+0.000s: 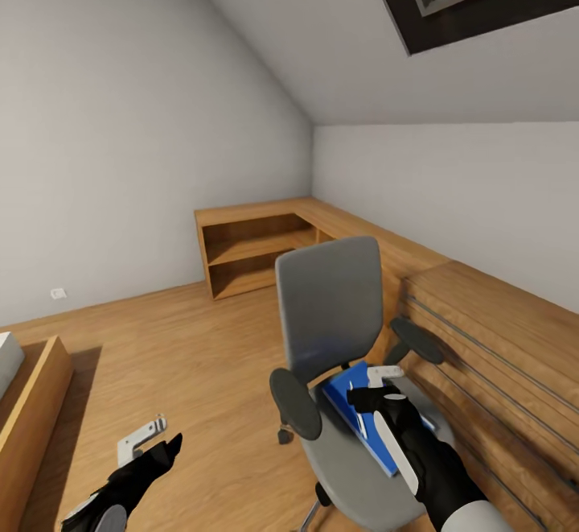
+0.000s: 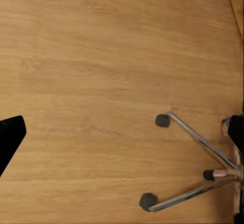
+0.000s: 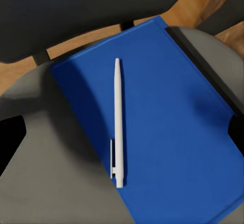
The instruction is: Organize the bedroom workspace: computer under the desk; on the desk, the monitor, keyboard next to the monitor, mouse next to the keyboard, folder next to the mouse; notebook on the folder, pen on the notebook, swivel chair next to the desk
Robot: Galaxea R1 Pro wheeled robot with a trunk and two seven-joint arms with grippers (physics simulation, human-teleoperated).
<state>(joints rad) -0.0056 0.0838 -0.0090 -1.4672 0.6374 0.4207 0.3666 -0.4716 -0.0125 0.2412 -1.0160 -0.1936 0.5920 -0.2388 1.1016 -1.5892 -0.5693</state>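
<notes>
pen (image 3: 118,122) on blue notebook (image 3: 168,127) | swivel chair (image 1: 330,315) seat | right fingers (image 1: 386,391) above

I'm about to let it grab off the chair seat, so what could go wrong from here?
1. The pen lies loose on the blue book; lifting the book at a tilt could roll it off.
2. The swivel chair stands on casters, so a push from the right gripper may roll or turn it.
3. The armrest sits close beside that gripper.
</notes>
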